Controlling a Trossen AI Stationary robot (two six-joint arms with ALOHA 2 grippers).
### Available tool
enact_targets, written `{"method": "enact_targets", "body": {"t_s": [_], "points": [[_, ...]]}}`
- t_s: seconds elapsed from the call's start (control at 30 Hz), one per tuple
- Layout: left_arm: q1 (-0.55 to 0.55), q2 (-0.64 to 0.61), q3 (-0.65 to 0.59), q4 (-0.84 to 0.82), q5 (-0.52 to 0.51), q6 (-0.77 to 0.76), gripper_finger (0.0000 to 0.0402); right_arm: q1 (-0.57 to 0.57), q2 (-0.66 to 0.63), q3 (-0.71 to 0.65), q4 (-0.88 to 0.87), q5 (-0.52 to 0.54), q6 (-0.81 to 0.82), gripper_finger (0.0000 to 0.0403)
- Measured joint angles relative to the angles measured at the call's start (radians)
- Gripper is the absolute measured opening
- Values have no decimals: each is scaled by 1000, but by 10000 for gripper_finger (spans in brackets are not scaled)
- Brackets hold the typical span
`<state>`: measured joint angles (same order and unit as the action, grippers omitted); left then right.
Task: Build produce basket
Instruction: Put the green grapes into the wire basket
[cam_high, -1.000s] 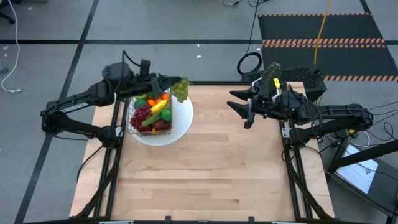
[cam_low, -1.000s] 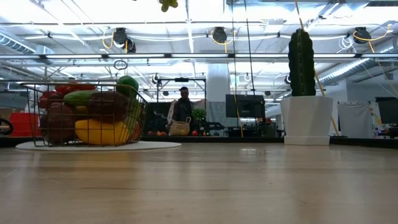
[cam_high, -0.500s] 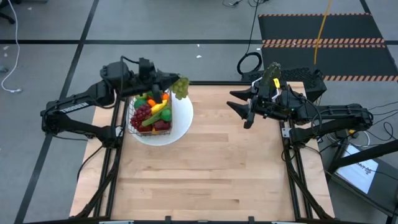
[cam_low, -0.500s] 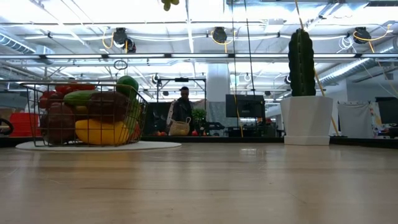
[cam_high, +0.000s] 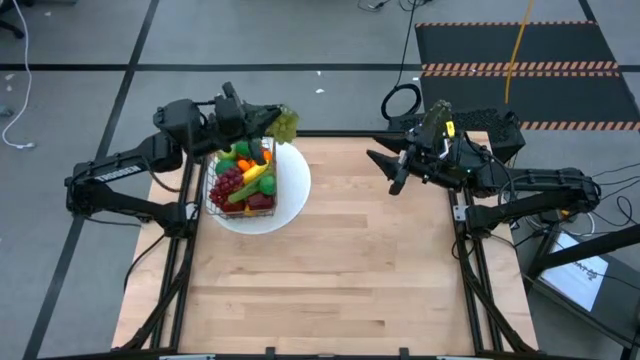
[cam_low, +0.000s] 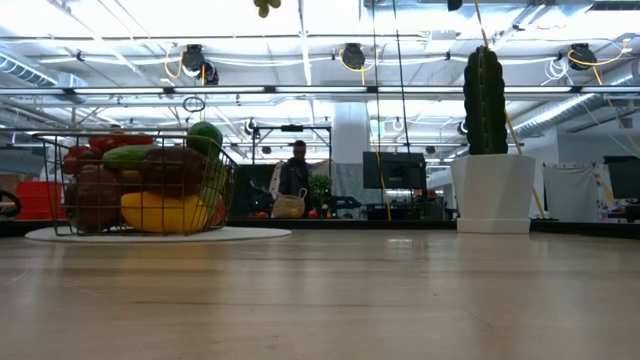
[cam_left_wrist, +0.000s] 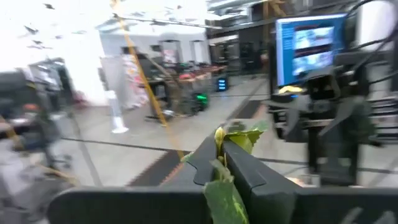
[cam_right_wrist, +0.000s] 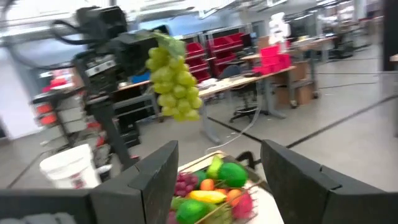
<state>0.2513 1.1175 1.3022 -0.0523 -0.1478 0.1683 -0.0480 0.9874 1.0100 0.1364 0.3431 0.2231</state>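
The dark wire basket (cam_high: 214, 186) stands on a round white plate (cam_high: 292, 190) at the table's far left. It is heaped with produce (cam_high: 243, 178): red grapes, a banana, oranges and green pieces. My left gripper (cam_high: 266, 117) is raised above the plate's far rim, shut on a bunch of green grapes (cam_high: 284, 123). In the right wrist view the bunch (cam_right_wrist: 175, 84) dangles above the basket (cam_right_wrist: 211, 186). My right gripper (cam_high: 384, 172) is held up open at the far right, with nothing between its fingers. My left gripper pinches the leafy green stem (cam_left_wrist: 231, 138) at the top of the grape bunch between its two fingers. The fingers lie about level and come from the table's left. The bunch (cam_right_wrist: 175, 84) hangs below them, clear of basket and plate.
A green cactus in a white pot (cam_low: 492, 190) stands at the far right edge, just behind my right arm (cam_high: 520, 185). The near half of the wooden tabletop (cam_high: 330, 290) is bare. A person (cam_low: 294, 175) stands in the room beyond the table.
My left gripper has rolled about its own axis while staying where it was. The green grapes swung with it, from beside the fingertips over the plate toward the table's far edge. They are still held clear.
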Motion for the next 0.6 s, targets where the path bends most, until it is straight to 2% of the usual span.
{"method": "enact_targets", "body": {"t_s": [0.13,0.3,0.4,0.5,0.6], "points": [[-4,0,0,17,-90,96,7,-15,0,0,0,27,1,222],[-3,0,0,16,-207,195,28,-32,0,0,-23,27,1,222],[-3,0,0,-2,-257,228,25,-43,0,0,-43,27,1,222],[4,0,0,-57,-307,191,12,-55,0,0,-56,27,1,222],[28,-5,0,-141,-314,58,7,-67,0,0,-61,26,1,222]]}}
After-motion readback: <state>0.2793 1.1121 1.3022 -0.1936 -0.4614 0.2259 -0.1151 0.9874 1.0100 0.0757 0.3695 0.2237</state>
